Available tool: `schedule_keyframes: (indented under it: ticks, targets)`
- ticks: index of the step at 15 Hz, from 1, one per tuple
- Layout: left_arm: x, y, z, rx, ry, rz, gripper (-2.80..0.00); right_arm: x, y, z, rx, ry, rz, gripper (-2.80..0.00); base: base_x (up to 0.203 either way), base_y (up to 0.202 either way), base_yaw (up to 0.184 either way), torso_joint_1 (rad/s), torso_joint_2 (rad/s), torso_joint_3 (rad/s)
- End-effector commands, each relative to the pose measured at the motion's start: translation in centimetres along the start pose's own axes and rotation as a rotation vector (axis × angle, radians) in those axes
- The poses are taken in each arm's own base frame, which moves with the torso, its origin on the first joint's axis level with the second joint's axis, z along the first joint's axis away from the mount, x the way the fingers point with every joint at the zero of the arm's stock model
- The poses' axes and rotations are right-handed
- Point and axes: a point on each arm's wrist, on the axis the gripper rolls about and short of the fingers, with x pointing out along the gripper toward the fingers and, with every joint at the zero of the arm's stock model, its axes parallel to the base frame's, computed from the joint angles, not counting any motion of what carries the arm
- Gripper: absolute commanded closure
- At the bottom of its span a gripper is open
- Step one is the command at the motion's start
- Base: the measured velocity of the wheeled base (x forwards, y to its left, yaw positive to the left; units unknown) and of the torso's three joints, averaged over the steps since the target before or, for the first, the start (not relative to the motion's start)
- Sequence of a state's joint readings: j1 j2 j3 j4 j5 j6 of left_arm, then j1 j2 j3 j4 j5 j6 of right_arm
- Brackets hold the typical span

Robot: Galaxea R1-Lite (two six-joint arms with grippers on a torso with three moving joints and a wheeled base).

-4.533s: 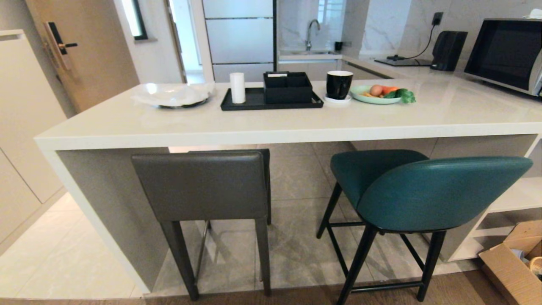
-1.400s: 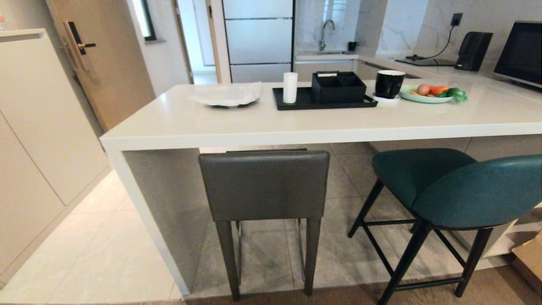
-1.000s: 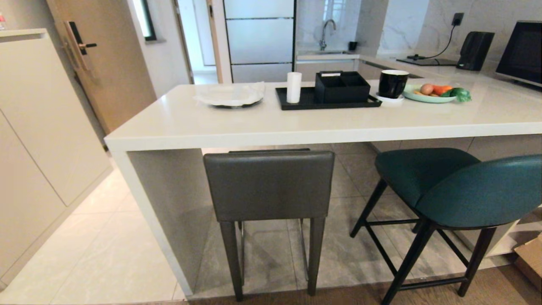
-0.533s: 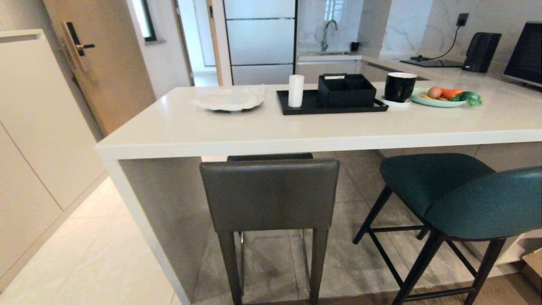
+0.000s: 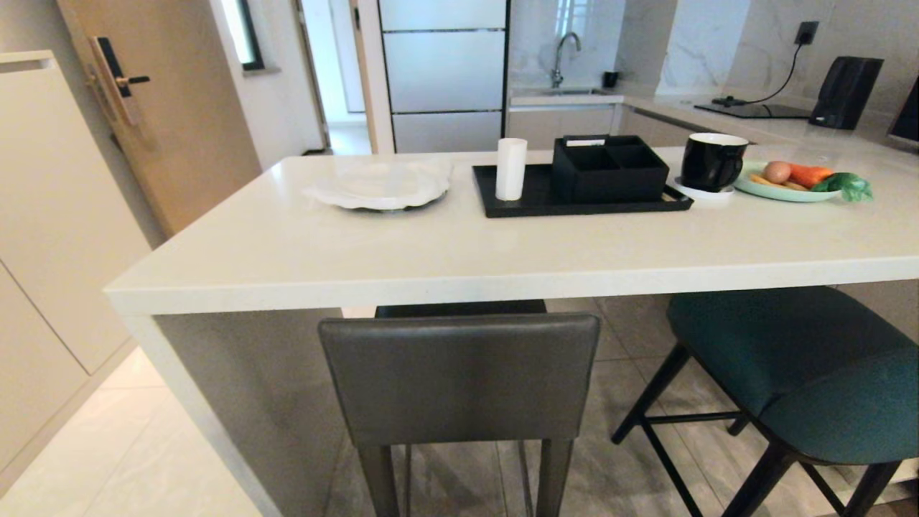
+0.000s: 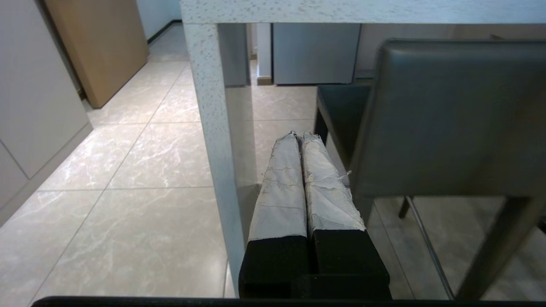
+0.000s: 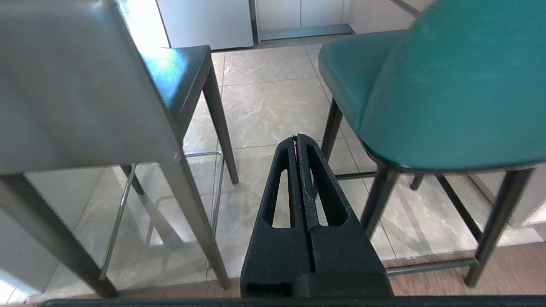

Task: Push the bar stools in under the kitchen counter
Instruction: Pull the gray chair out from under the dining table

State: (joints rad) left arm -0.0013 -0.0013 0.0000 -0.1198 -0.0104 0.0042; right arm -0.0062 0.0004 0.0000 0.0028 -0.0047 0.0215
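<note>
both tools — left tool [image 6: 298, 135], right tool [image 7: 297, 137] — are sitting pressed together, empty; the counter [image 5: 431, 251] is hiding the grey stool [image 5: 459, 377] seat, the teal stool [image 5: 804, 366] running off-frame.

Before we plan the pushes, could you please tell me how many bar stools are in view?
2. The boxy dark grey leather stool stands at the glossy white counter's left end; the rounded teal leather stool stands to its right, partly cut off. Others may lie outside the views.

Grey marbled floor tiles [image 5: 179, 459]; wooden door [image 5: 172, 108]; marble back wall [image 5: 718, 43].
</note>
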Motion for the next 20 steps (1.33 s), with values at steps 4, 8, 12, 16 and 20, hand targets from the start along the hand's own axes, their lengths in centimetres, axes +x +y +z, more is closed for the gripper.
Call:
schedule_keyframes:
  ticks: [4,8,12,16,20]
  targets:
    - [0.20,0.00,-1.13,0.000,0.040,-0.001,0.00,0.01,0.00,-0.05,0.000,0.001,0.000,0.00,0.031,0.000,0.000,-0.011,0.03,0.021]
    - [0.20,0.00,-1.13,0.000,0.040,-0.001,0.00,0.01,0.00,-0.05,0.000,0.001,0.000,0.00,0.000,0.000,0.000,-0.142,0.37,0.224]
    - [0.20,-0.01,-1.13,0.000,0.040,0.001,0.00,0.00,0.00,-0.02,0.000,0.000,0.000,0.00,0.000,0.000,0.000,-0.157,0.45,0.292]
    - [0.20,-0.01,-1.13,0.000,0.040,0.000,0.00,0.01,0.00,-0.04,0.000,0.001,0.000,0.00,0.000,0.000,0.000,-0.124,0.43,0.300]
    - [0.20,-0.01,-1.13,0.000,0.040,0.001,0.00,0.01,0.00,-0.05,0.000,0.001,0.000,0.00,0.000,0.000,0.000,-0.023,0.11,0.064]
